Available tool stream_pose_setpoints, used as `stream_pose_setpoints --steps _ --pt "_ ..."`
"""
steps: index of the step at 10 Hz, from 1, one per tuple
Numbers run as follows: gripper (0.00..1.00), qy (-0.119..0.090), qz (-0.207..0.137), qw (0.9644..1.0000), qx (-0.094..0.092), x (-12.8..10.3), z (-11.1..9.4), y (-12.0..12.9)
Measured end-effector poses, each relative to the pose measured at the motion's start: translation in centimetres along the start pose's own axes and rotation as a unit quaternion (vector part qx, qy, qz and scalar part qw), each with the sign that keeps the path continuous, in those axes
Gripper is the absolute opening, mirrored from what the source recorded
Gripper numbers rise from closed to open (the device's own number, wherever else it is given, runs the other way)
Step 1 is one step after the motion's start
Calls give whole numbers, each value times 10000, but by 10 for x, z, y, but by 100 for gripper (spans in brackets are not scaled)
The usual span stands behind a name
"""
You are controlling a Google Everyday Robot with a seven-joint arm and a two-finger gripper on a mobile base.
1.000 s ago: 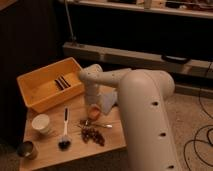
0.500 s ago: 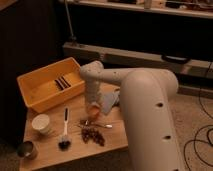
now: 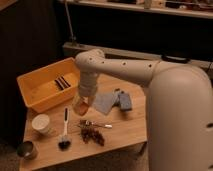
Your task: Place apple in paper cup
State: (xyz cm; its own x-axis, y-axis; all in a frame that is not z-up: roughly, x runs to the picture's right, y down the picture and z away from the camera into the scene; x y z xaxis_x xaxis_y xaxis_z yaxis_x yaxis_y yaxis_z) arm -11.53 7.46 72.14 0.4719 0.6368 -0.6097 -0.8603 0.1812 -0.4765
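The apple (image 3: 82, 108) is a small orange-red toy fruit held at the tip of my gripper (image 3: 81, 106), well above the wooden table (image 3: 125, 131), near the front right corner of the yellow bin. The gripper points down from the white arm that reaches in from the right, and it is shut on the apple. The paper cup (image 3: 41, 122) is short and white, standing upright on the table's left side. It lies to the left of the gripper and a little nearer the front edge, apart from it.
A large yellow bin (image 3: 35, 95) with dark items inside stands at the back left. A dark metallic cup (image 3: 26, 149) is at the front left corner. A black-headed brush (image 3: 64, 134), a metal utensil (image 3: 95, 124), dark grapes (image 3: 93, 136), a grey cloth (image 3: 104, 102) and a blue sponge (image 3: 125, 101) lie around the gripper.
The gripper has moved up and slightly left with the apple in it, away from the cloth and toward the bin's corner and the paper cup.
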Motion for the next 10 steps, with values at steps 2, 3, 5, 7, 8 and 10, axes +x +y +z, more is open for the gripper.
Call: stream_pose_setpoints --steps 2,3,5,7,8,10 --pt "0 12 -742 9971 -163 15 -14 60" --pt "0 -23 -1155 9930 -231 18 -14 90" --pt "0 -163 -1667 9855 -261 8 -5 131" --pt "0 -299 -1858 9816 -321 -5 1 150" --pt "0 -353 -1929 9799 -377 -17 3 153" --pt "0 -390 -2135 9747 -533 -40 9 163"
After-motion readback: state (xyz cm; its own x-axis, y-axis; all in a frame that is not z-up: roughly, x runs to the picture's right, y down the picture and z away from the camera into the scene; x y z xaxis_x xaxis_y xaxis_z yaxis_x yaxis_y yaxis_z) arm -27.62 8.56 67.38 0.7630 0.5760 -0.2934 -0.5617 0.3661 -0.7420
